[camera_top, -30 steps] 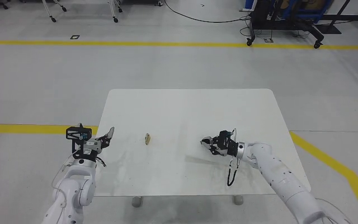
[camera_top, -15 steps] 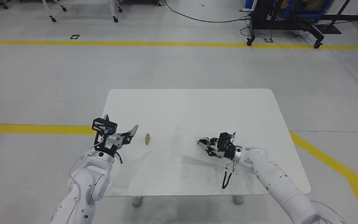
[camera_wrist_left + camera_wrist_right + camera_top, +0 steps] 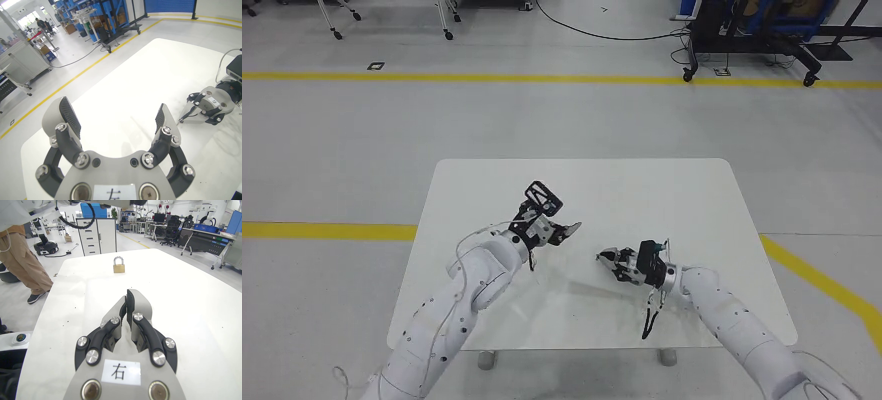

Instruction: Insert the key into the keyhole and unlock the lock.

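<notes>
1. Pads (image 3: 130,306) of the right gripper (image 3: 126,295) are pressed together on my wrist feed. Whether anything thin is nipped between them I cannot tell. In the top view this gripper sits just right of frame centre and slightly below it, low over the counter (image 3: 682,200), tips pointing toward the left of the frame.
2. Padlock (image 3: 119,266), brass body with a silver shackle, stands on the counter straight ahead of those tips and well apart from them, shackle uppermost and looking closed. It is clear of both grippers.
3. Left gripper (image 3: 113,106) is spread wide, bare counter showing between its ribbed fingers (image 3: 70,115). In the top view I find it just left of frame centre, a little above the right gripper, its arm running up from the lower left of the frame across the counter. Its wrist view shows the right gripper near but apart from it.
4. Yellow line (image 3: 562,77) crosses the grey floor beyond the counter's far edge, along the upper part of the top view.
5. Black wheeled rack (image 3: 747,45) stands in the upper right of the top view, its wheels by that line.
</notes>
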Tool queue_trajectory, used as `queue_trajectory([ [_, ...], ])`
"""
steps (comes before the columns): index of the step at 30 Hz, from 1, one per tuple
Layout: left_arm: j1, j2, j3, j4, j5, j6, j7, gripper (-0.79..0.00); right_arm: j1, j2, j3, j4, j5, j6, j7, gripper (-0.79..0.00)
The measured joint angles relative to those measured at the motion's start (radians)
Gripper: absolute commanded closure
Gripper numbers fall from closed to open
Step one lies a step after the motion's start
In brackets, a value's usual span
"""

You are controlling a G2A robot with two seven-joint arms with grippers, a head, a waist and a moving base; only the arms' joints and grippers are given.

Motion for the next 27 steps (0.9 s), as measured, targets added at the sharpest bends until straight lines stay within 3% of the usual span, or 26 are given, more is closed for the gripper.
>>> queue_trajectory([
  [6,-0.102,-0.044,0.125,0.158,0.008,0.044,-0.033,-0.785,0.019,-0.007,-0.023,0.051,-0.019,0.016,-0.077,0.0],
  [15,-0.167,-0.088,0.208,0.355,0.026,0.093,-0.034,-0.785,0.054,-0.02,-0.049,0.11,0.003,0.021,-0.116,0.0],
  [22,-0.192,-0.108,0.222,0.429,0.04,0.114,-0.014,-0.785,0.069,-0.026,-0.068,0.133,0.054,0.025,-0.12,0.0],
  [27,-0.185,-0.102,0.173,0.397,0.042,0.153,0.031,-0.785,0.067,-0.017,-0.075,0.107,0.099,0.005,-0.1,0.0],
])
